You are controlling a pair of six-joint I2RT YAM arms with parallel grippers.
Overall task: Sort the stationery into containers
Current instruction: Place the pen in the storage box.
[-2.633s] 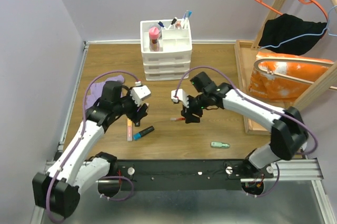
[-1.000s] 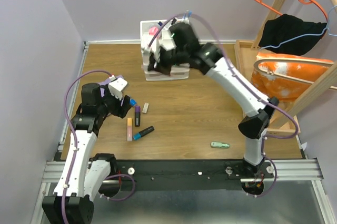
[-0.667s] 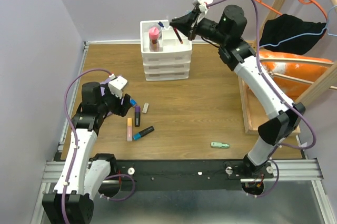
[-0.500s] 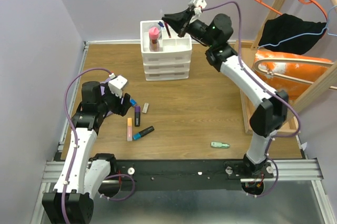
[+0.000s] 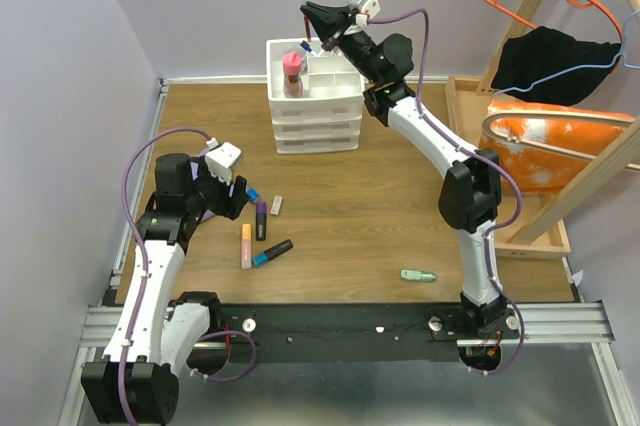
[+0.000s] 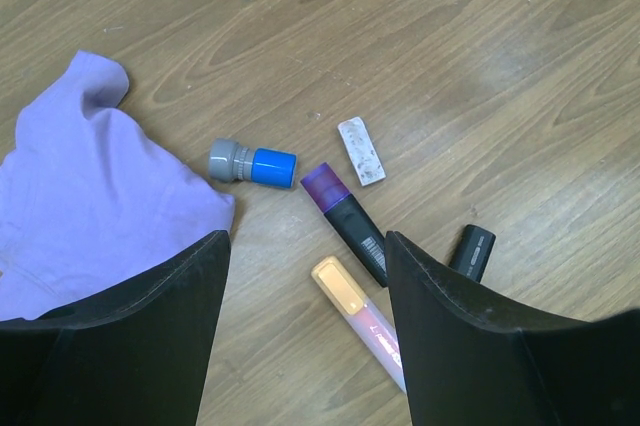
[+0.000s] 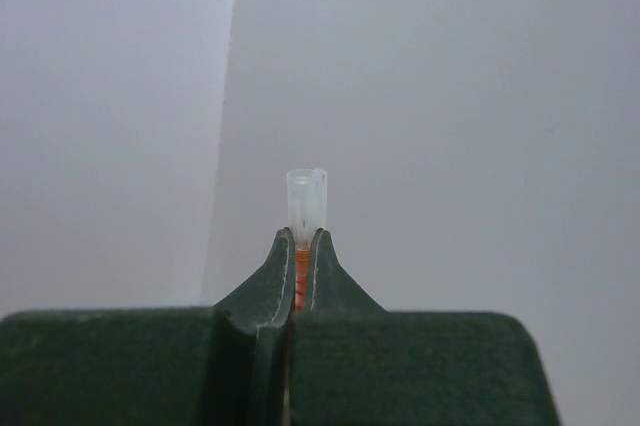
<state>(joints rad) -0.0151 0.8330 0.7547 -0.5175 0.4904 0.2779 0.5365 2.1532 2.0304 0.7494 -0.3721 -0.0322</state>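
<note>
From my screen, the stationery is split between the table and the white desk organiser. The organiser stands at the far edge of the table: 3 stacked drawers with open compartments on top, and a pink-capped item upright in the front-left one. On the wood near the left arm lie 5 pieces. There is a stubby blue-and-grey cap piece, a small white eraser-like block, a black marker with a purple cap, a pale highlighter with an orange cap and a black marker with a blue cap. The purple-capped marker and the highlighter lie close together, nearly parallel. A small green piece lies well apart, near the right arm's base.

The right gripper is pinched fully together on a thin pen, which has a clear cap and an orange barrel just above the fingertips. In the top view that gripper is raised above the back of the organiser, against the wall.

The left gripper has its fingers spread wide and holds nothing. It hangs over the 5 table pieces, beside the purple cloth.
</note>
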